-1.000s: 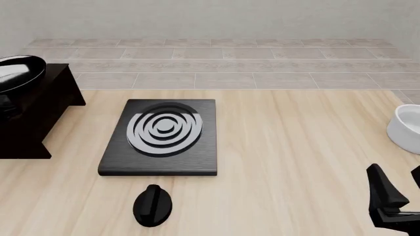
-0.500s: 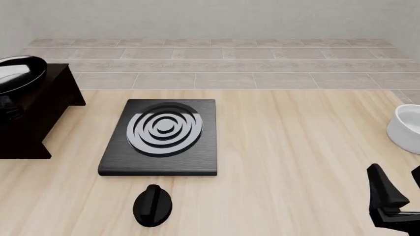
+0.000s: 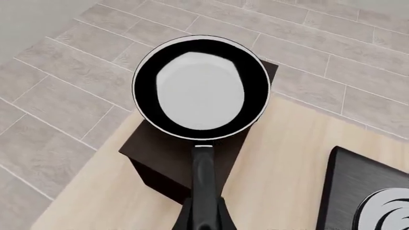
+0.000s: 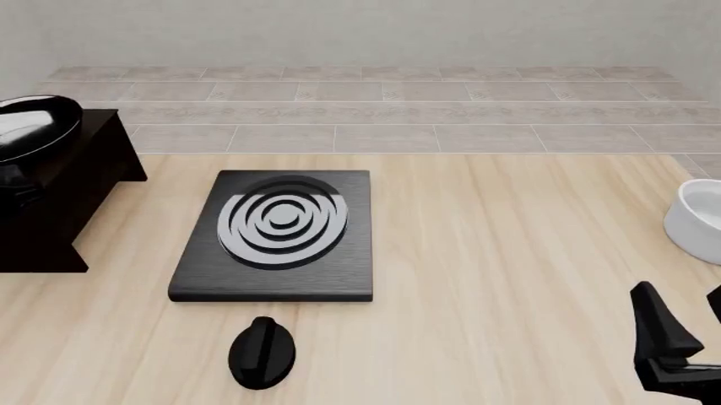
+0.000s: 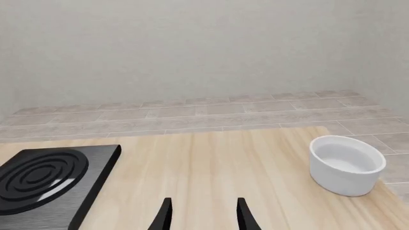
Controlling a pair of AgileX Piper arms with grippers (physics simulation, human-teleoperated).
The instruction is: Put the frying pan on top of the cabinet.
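Frying pan over cabinet, handle gripped by left hand, right hand open

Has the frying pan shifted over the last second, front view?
No. The frying pan sits at the same spot over the cabinet edge throughout.

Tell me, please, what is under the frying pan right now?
The dark cabinet lies under the frying pan; the pan covers most of its top, so contact cannot be seen. The left fingers grip its handle.
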